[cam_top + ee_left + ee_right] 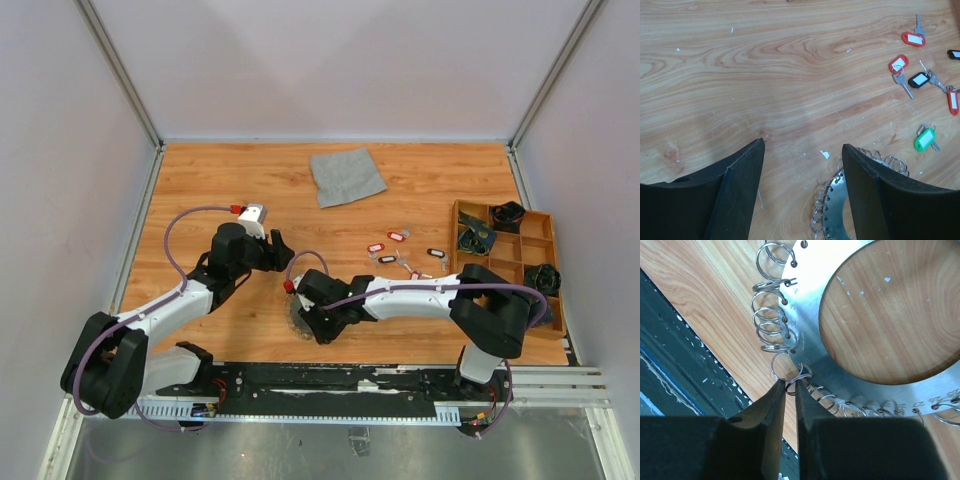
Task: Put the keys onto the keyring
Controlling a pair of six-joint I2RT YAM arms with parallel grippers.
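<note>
Walls (330,60): plain pale grey panels close in the far side and both flanks, well beyond the keyring (297,322).
Counter (400,190): light wood-grain boards; the keyring lies flat on it near the front edge, close to the black rail (330,385).
Right arm (410,295): folded at the elbow and stretched low leftward, its wrist over the keyring.
Left arm (165,310): angled up and rightward from its base, ending just left of and beyond the keyring.
Tray (455,235): wooden, divided into compartments with chunky black parts, well right of the keyring.
Cloth (346,175): grey square, far behind the keyring.
Right gripper (790,385): jaws narrowed to a slit, pinching one small wire loop on the keyring's rim.
Left gripper (802,150): spread wide, holding nothing, above bare wood with the keyring's fringe at its right finger.
Keyring detail: silvery disc, wide hole, wire loops along its edge.
Keys (398,250): loose cluster with red, black, green and white tags, right of and beyond the keyring, apart from it.
</note>
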